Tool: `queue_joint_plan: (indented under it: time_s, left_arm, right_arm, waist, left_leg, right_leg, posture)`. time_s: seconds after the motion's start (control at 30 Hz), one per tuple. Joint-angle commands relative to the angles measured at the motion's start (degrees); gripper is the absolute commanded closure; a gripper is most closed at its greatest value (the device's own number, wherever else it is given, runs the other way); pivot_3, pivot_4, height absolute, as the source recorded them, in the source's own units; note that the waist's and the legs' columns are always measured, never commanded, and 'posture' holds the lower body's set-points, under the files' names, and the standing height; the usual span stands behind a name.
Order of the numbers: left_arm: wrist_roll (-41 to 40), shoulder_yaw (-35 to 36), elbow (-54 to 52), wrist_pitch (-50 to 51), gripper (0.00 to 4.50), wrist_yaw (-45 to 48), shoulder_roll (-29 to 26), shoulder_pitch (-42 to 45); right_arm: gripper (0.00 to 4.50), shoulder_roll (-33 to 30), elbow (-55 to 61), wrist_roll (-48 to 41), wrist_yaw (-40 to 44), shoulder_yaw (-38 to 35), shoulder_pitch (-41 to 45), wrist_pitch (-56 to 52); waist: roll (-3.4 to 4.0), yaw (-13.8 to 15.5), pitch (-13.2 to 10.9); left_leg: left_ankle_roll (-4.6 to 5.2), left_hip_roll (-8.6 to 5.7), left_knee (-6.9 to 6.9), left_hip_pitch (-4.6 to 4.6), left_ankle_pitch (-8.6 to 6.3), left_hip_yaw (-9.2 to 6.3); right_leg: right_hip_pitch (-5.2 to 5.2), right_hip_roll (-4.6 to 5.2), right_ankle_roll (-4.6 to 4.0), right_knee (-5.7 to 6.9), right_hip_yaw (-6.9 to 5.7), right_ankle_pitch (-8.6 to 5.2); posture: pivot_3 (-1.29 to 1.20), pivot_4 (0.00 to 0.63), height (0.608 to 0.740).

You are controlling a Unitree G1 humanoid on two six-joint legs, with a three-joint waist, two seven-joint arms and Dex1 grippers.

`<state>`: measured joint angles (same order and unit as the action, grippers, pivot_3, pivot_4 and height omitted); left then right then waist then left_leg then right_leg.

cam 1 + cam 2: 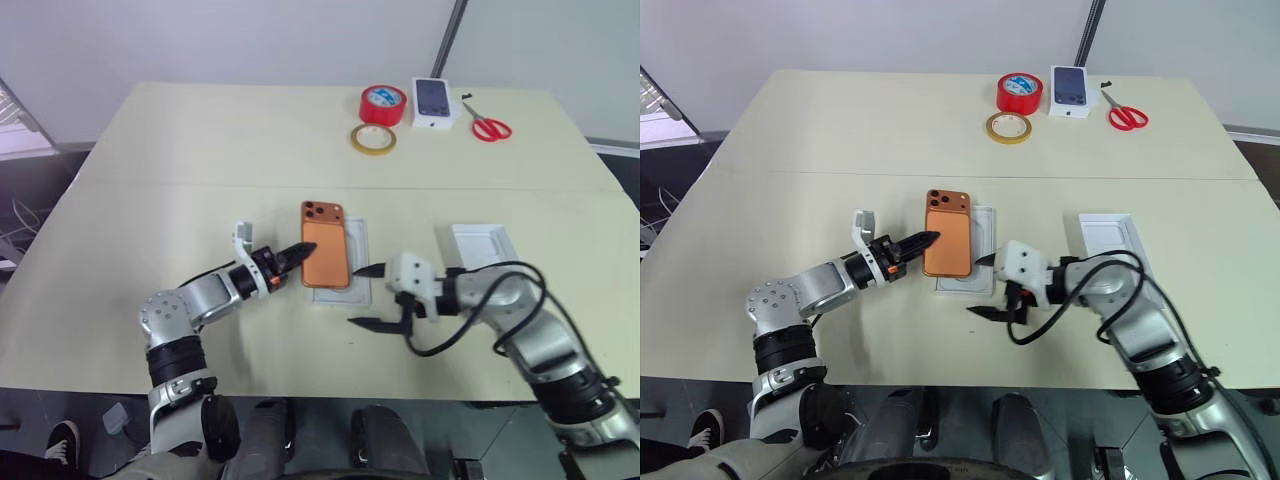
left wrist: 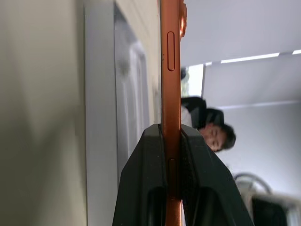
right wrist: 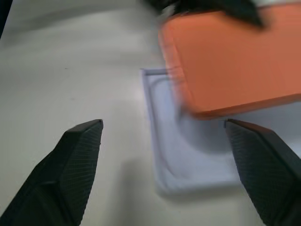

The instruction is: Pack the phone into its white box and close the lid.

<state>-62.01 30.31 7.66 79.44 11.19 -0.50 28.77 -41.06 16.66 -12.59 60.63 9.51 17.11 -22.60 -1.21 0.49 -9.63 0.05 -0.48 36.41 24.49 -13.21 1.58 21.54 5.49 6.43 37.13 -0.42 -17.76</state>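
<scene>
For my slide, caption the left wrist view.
Left gripper clamps the orange phone edge-on beside the white box.

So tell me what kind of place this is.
Probably an office or lab workspace set up for a packing task. A plain beige table stands before a bare grey wall, with a red tape roll, scissors and a small phone box at its far edge. Ceiling strip lights show in the left wrist view.

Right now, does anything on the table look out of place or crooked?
Yes. The phone does not sit squarely in the white tray under it: it overhangs the tray's left edge, clamped at its side by the left claw. The right claw stands open just short of it.
</scene>
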Motion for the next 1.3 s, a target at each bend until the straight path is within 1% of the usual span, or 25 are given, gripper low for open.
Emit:
queue_joint_plan:
  time_s: [0.03, 0.1, 0.2, 0.33, 0.43, 0.47, 0.5, 0.63, 0.83, 0.9, 0.97, 1.03, 1.07, 1.17, 1.27, 1.3]
  left_arm:
    - [-1.90, -1.70, -1.31, -1.10, 4.50, 1.35, 0.58, 0.44]
    - [-1.42, -2.58, -0.88, -1.70, 4.50, 1.74, 0.61, 0.37]
    - [-1.76, -3.85, -0.48, -0.97, 4.50, 2.08, 0.30, 0.13]
    - [-1.58, -5.04, -0.20, -1.54, 2.64, 2.64, 0.24, -0.28]
    - [-0.74, -6.26, -0.30, -2.01, 1.13, 2.62, 0.00, -0.30]
    - [-0.24, -6.86, -0.55, -2.26, 0.56, 2.76, -0.24, -0.36]
    - [-0.14, -7.06, -0.79, -2.45, 0.12, 2.65, -0.38, -0.39]
    - [-0.18, -8.63, -3.09, -2.09, 0.12, 3.17, -2.55, -1.12]
    - [-2.28, -9.17, -7.50, -0.73, 0.12, 3.79, -7.55, -0.37]
    - [-1.89, -9.31, -8.02, -1.62, 0.12, 4.09, -8.69, 0.08]
    - [0.81, -11.31, -9.41, -5.57, 0.12, 6.57, -10.04, -0.35]
    - [4.33, -13.00, -9.57, -8.86, 0.64, 6.46, -11.48, -0.13]
    - [7.60, -15.50, -10.65, -11.89, 0.92, 7.48, -13.12, -0.42]
    - [20.28, -25.86, -12.95, -24.29, 2.45, 13.69, -20.12, -1.33]
    - [23.67, -28.77, -11.90, -28.34, 3.98, 16.93, -22.43, -1.54]
    - [26.35, -31.32, -11.29, -30.21, 4.48, 18.28, -23.68, -1.73]
  right_arm:
    - [0.05, -2.99, -4.86, -0.66, 0.13, -5.86, 0.52, 3.17]
    - [0.05, -4.16, -8.41, 0.04, 0.01, -7.35, 1.35, 5.26]
    - [0.05, -4.55, -10.19, 0.39, 0.03, -7.71, 1.64, 6.97]
    - [0.00, -3.72, -9.98, 0.71, -0.84, -7.07, 1.52, 7.75]
    - [0.00, -3.12, -9.40, 0.79, -1.49, -6.59, 1.36, 7.74]
    - [0.00, -2.97, -9.36, 0.78, -1.58, -6.55, 1.32, 7.79]
    - [0.00, -2.82, -9.68, 0.90, -1.69, -6.55, 1.43, 8.02]
    - [0.00, -2.75, -10.72, 1.54, -1.90, -6.39, 1.85, 8.88]
    - [0.00, -1.89, -11.48, 2.13, -2.55, -5.61, 2.72, 9.32]
    - [0.00, -1.37, -12.05, 2.71, -2.92, -5.26, 3.18, 9.78]
    - [0.00, -0.95, -12.74, 2.97, -2.60, -4.93, 3.71, 10.24]
    - [0.55, 0.02, -14.48, 3.81, -3.99, -4.91, 5.08, 10.44]
    - [0.83, 0.21, -15.10, 4.62, -4.60, -4.67, 5.50, 11.23]
    - [2.41, 0.68, -17.69, 7.60, -6.36, -3.36, 6.46, 13.74]
    - [4.01, 0.82, -20.14, 10.58, -7.77, -1.97, 6.80, 16.08]
    - [4.47, 0.72, -20.67, 11.60, -7.91, -1.37, 6.72, 17.03]
  waist:
    - [0.00, 0.22, 0.00]
    - [0.00, 0.27, 0.00]
    - [0.00, 0.22, 0.00]
    - [0.01, 0.19, 0.00]
    - [0.01, 0.21, 0.00]
    - [0.02, 0.25, 0.00]
    - [0.03, 0.33, 0.01]
    - [0.04, 0.22, 0.02]
    - [0.05, 0.21, 0.01]
    - [0.04, 0.23, 0.01]
    - [0.05, 0.23, 0.01]
    - [0.05, 0.19, 0.01]
    - [0.07, 0.20, 0.00]
    - [0.07, 0.16, 0.00]
    - [0.09, 0.22, 0.00]
    - [0.09, 0.23, -0.01]
  left_leg:
    - [0.01, 0.00, 0.02, -0.01, 0.00, 0.00]
    - [0.02, 0.00, 0.08, -0.01, -0.01, 0.00]
    - [0.02, 0.00, 0.11, -0.01, -0.01, 0.00]
    - [-0.16, 0.02, 0.11, -0.01, 0.10, 0.00]
    - [-0.23, 0.02, 0.16, -0.01, 0.14, 0.00]
    - [-0.23, 0.02, 0.18, -0.04, 0.14, 0.00]
    - [-0.24, 0.02, 0.19, -0.05, 0.14, 0.00]
    - [0.02, 0.02, 0.44, -0.03, -0.02, -0.05]
    - [0.00, 0.03, 0.46, -0.03, -0.02, -0.05]
    - [0.00, 0.03, 0.47, -0.01, -0.02, -0.05]
    - [-0.02, 0.03, 0.47, -0.01, -0.01, -0.05]
    - [-0.04, 0.03, 0.47, -0.01, 0.00, -0.05]
    - [-0.05, 0.03, 0.47, -0.01, 0.00, -0.04]
    - [-0.10, 0.02, 0.44, 0.00, 0.03, -0.02]
    - [-0.11, 0.02, 0.38, 0.00, 0.03, 0.03]
    - [-0.10, 0.02, 0.38, 0.00, 0.03, 0.03]
  right_leg:
    - [-0.01, 0.00, 0.00, 0.00, 0.00, 0.00]
    - [-0.06, 0.01, -0.01, 0.00, 0.00, 0.00]
    - [-0.07, 0.01, -0.01, -0.01, -0.01, -0.01]
    - [-0.07, -0.02, -0.01, 0.00, -0.01, 0.00]
    - [-0.11, -0.02, 0.00, 0.00, -0.01, 0.00]
    - [-0.14, -0.02, 0.00, 0.00, -0.02, 0.00]
    - [-0.17, -0.02, 0.00, 0.00, -0.03, -0.01]
    - [-0.29, -0.01, -0.01, 0.01, -0.07, -0.01]
    - [-0.27, 0.00, -0.01, 0.01, -0.06, -0.01]
    - [-0.27, 0.01, -0.01, 0.00, -0.07, -0.01]
    - [-0.27, 0.01, -0.01, 0.00, -0.07, -0.01]
    - [-0.27, 0.02, -0.01, 0.00, -0.07, -0.01]
    - [-0.27, 0.01, -0.01, 0.00, -0.07, -0.01]
    - [-0.25, 0.01, -0.02, -0.02, -0.06, -0.01]
    - [-0.21, 0.02, -0.03, -0.04, -0.03, -0.02]
    - [-0.21, 0.05, -0.03, -0.05, -0.03, -0.02]
  posture:
    - [0.00, 0.150, 0.728]
    - [0.00, 0.150, 0.728]
    - [0.00, 0.150, 0.728]
    - [0.00, 0.150, 0.728]
    - [0.00, 0.150, 0.728]
    - [0.00, 0.150, 0.728]
    - [0.00, 0.150, 0.728]
    - [0.00, 0.150, 0.728]
    - [0.00, 0.150, 0.728]
    - [0.00, 0.150, 0.728]
    - [0.00, 0.150, 0.728]
    - [0.00, 0.150, 0.728]
    - [0.00, 0.150, 0.728]
    - [0.00, 0.150, 0.728]
    - [0.00, 0.150, 0.728]
    - [0.00, 0.150, 0.728]
